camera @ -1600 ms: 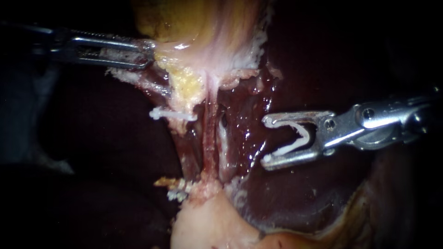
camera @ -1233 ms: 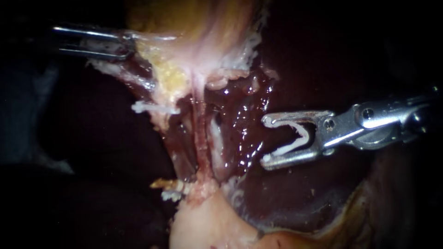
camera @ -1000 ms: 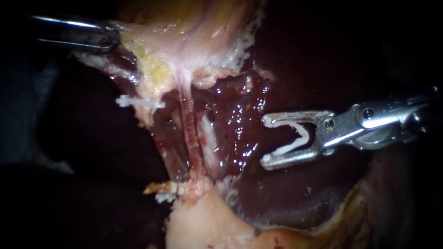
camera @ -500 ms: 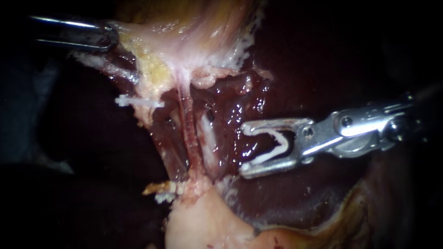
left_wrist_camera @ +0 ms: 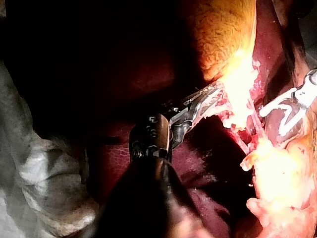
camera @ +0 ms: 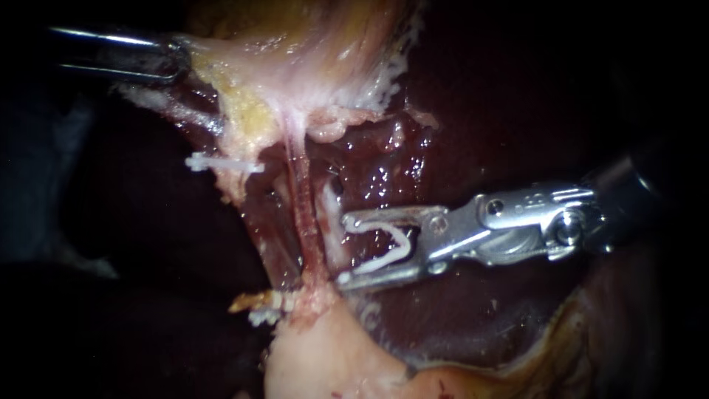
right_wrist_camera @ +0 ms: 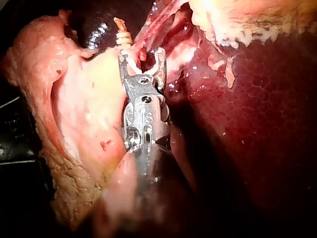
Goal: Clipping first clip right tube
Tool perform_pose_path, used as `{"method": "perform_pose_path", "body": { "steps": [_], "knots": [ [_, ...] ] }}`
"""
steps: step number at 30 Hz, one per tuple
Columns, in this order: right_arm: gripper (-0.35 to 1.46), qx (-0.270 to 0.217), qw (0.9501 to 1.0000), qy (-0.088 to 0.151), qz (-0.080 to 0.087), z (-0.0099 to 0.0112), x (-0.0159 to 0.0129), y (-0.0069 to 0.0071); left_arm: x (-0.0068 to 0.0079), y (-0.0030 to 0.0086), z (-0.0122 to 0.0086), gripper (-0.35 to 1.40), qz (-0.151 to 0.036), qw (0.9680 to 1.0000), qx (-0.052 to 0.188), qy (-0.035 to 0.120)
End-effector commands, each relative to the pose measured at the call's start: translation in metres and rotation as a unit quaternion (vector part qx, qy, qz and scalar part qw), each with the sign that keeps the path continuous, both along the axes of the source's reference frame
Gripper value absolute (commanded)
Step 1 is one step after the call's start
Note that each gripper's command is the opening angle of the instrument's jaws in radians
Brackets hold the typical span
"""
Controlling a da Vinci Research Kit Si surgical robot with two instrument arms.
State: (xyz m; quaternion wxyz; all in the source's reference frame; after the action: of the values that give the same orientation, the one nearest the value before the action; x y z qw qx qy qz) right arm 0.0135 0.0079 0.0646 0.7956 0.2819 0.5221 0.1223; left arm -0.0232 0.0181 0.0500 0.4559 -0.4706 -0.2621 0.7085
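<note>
One clip [camera: 405,240]: white, unclosed, held between both wide-standing jaws of the right instrument [camera: 344,250].
Right tube [camera: 330,222]: reddish-pink, bare, just left of those jaw tips, not yet between them.
Left instrument [camera: 173,63]: jaws clamped on the gallbladder [camera: 295,66], far left.
Remaining: seemingly everything: straddle the tube, squeeze, let go.

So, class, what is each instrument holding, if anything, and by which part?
Left instrument grips the pale yellowish tissue by its edge. Right instrument carries an open white V-shaped clip, one leg seated against each jaw.
</note>
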Motion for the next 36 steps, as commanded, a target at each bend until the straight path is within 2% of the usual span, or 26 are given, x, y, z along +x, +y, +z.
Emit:
{"method": "perform_pose_path", "body": {
  "steps": [1, 12, 21, 26, 36],
  "knots": [
    [0.50, 0.005, 1.0000, 0.004, 0.003, 0.0002, 0.0003, 0.0001, 0.0000, 0.0000, 0.0000, -0.35, 0.000, 1.0000, 0.000, 0.000],
    [0.50, 0.051, 0.9976, 0.047, 0.007, 0.0013, 0.0037, 0.0003, 0.0000, 0.0000, 0.0000, -0.35, 0.000, 1.0000, 0.000, 0.000],
    [0.50, 0.077, 0.9946, 0.070, 0.003, 0.0028, 0.0064, -0.0007, -0.0001, -0.0001, 0.0001, -0.35, 0.000, 1.0000, 0.000, 0.000],
    [0.50, 0.086, 0.9934, 0.076, -0.002, 0.0030, 0.0065, -0.0010, -0.0001, -0.0001, 0.0001, -0.35, 0.000, 1.0000, 0.000, 0.000],
    [0.50, 0.093, 0.9919, 0.086, 0.004, 0.0027, 0.0064, -0.0013, -0.0001, -0.0001, 0.0001, -0.35, 0.000, 1.0000, 0.000, 0.000]
  ]
}}
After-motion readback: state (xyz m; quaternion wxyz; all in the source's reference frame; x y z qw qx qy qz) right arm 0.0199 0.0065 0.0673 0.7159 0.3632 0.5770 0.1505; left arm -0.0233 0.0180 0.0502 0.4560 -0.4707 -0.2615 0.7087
